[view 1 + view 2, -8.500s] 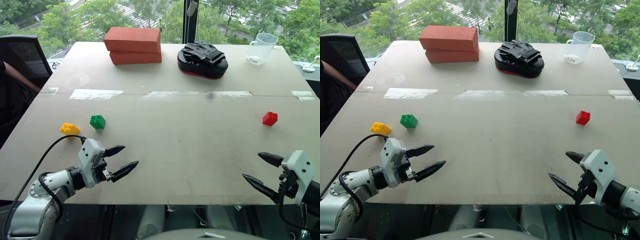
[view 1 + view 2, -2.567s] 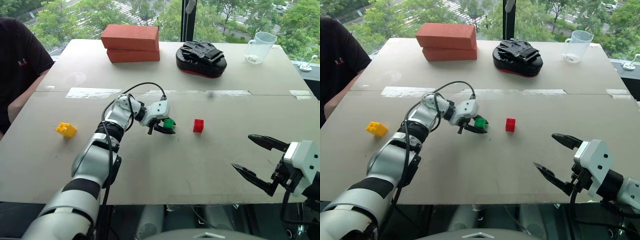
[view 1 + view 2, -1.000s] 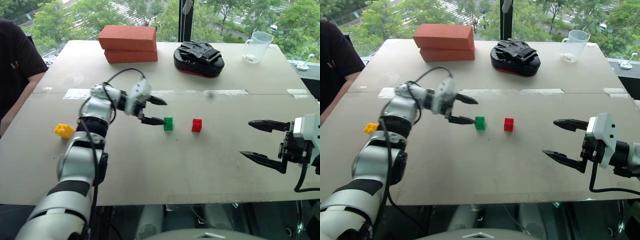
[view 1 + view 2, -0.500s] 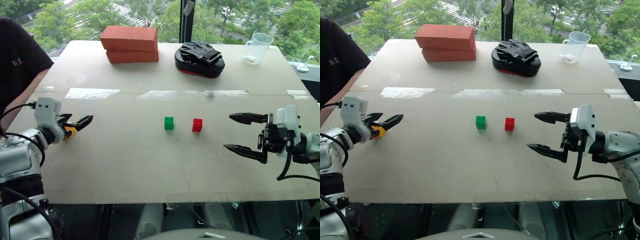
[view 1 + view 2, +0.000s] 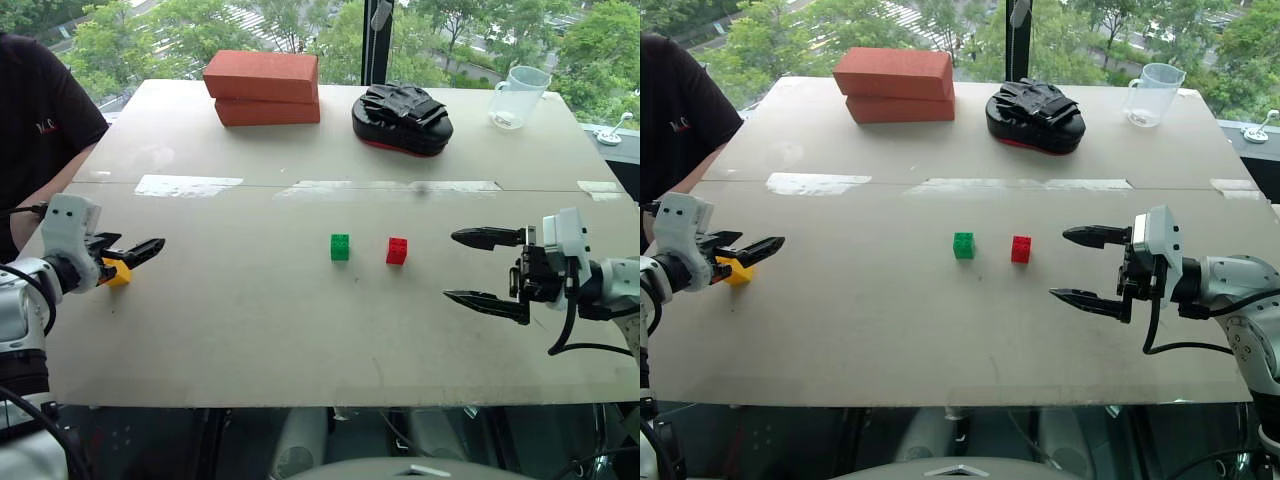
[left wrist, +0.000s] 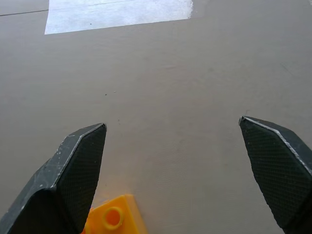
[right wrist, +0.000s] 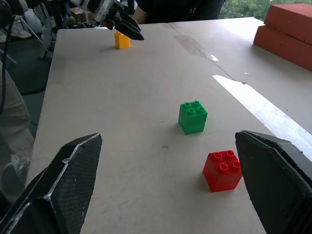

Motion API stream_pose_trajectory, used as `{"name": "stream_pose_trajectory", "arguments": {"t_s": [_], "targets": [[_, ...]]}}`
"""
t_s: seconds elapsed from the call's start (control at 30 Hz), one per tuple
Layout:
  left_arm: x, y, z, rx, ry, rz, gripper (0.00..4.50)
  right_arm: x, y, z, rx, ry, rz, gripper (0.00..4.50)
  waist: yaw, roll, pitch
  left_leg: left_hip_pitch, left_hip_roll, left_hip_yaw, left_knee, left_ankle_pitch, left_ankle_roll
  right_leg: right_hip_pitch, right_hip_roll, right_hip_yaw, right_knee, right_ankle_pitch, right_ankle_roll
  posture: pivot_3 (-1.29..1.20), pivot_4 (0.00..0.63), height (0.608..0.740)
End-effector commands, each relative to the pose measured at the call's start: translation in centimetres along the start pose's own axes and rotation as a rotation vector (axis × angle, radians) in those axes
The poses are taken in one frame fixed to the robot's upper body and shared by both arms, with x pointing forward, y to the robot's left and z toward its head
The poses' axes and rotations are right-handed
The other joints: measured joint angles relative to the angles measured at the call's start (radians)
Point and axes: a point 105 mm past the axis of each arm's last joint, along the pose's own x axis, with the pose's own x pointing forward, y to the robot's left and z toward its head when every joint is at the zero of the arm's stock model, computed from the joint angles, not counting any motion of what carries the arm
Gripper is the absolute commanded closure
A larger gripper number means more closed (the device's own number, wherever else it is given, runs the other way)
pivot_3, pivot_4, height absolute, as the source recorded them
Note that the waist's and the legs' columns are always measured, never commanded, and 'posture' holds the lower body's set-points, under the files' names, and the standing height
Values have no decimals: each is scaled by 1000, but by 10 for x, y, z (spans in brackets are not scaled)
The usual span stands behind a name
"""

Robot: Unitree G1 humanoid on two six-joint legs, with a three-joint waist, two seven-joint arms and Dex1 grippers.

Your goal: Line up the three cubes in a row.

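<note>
Green cube (image 5: 340,247) and red cube (image 5: 397,251) sit side by side near the middle of the table (image 5: 300,330), a small gap between them, both upright with studs up. Yellow cube (image 5: 115,271) lies well apart, near the table's left edge. Left gripper (image 5: 140,250) is at the yellow cube, fingers spread; in the left wrist view the cube (image 6: 116,218) sits low between the fingers, close to one of them, and contact cannot be told. Right gripper (image 5: 478,268) hovers to the right of the red cube, apart from it, jaws spread wide and holding nothing. At the far edge: two stacked clay bricks (image 5: 264,88), a black glove pad (image 5: 403,118), a clear measuring cup (image 5: 518,96). A person in a black sleeve (image 5: 40,130) sits at the left.
</note>
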Motion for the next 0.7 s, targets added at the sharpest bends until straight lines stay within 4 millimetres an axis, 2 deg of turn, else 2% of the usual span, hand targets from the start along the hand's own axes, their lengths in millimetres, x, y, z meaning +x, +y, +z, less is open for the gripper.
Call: {"name": "stream_pose_trajectory", "arguments": {"t_s": [0.03, 0.1, 0.2, 0.37, 0.53, 0.7], "targets": [[-12, 10, 15, 21, -42, 52, 30, -2, 4, 11, -57, -11, 1, 0, -1, 0, 0, 0, 0, 0, 0, 0, 0, 0, 1, 0, 0, 0, 0, 0, 150, 740], [-15, 7, 13, 16, -34, 39, 30, -1, 4, 11, -55, -11, 0, 0, -1, 0, 0, 0, 0, 1, 0, 0, 0, 0, 1, 1, -1, 0, 1, 0, 150, 740], [-22, 16, 8, -21, -24, 101, 30, 0, 3, 10, -50, -13, 6, 0, 0, 0, 0, 0, 0, 1, 0, 0, 0, 0, -1, 1, -1, 0, 0, 0, 150, 740], [-27, 23, -10, -70, 35, 186, 30, 1, 1, 11, -55, -11, 24, 0, -1, 0, 0, 0, 0, 0, 0, 0, 0, 0, -2, 1, -1, 0, -1, 0, 150, 740], [-25, 17, -21, -133, 67, 192, 30, 2, 3, 14, -69, -25, 68, 0, 3, 0, 0, 0, 0, 0, 0, 0, 0, 0, -3, 0, -1, 0, -1, 0, 150, 740], [-19, 8, -23, -159, 89, 184, 30, 4, 5, 16, -91, -26, 96, 0, 1, 0, 0, 0, 0, 0, 0, 0, 0, 0, -3, 0, -2, 0, -1, 0, 150, 740]]}}
